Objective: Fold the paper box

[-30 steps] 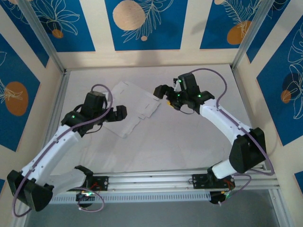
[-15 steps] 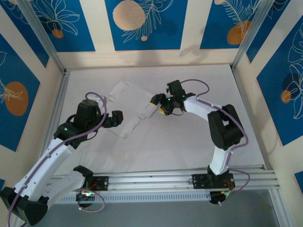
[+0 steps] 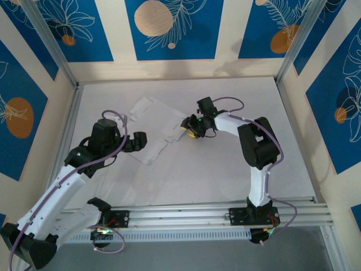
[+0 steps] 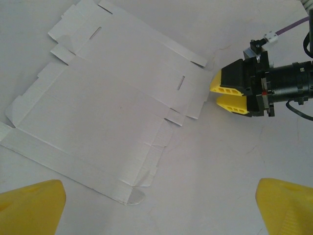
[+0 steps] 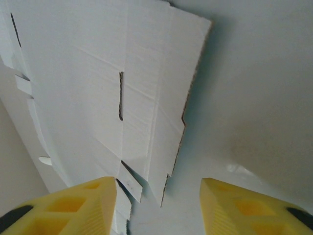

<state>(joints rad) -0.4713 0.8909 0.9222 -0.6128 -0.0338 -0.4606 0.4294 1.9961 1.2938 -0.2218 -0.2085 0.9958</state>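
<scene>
- The white table (image 3: pixel 214 175) carries everything.
- The paper box (image 3: pixel 158 127) lies flat and unfolded in the middle-left, white side up. It sits slantwise, one corner towards the near edge, and its long axis is hard to judge.
- The left gripper (image 3: pixel 134 144) hangs over its near-left part, jaws spread wide.
- The right gripper (image 3: pixel 189 129) is at its right edge, jaws half apart around a flap, not pinching.

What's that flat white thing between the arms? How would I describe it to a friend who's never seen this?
Start at the white table walled by blue-patterned panels. Between the left gripper and right gripper lies the paper box, an unfolded sheet. What sets it apart: it is thin, flat white card cut with tabs, flaps and slits.
</scene>
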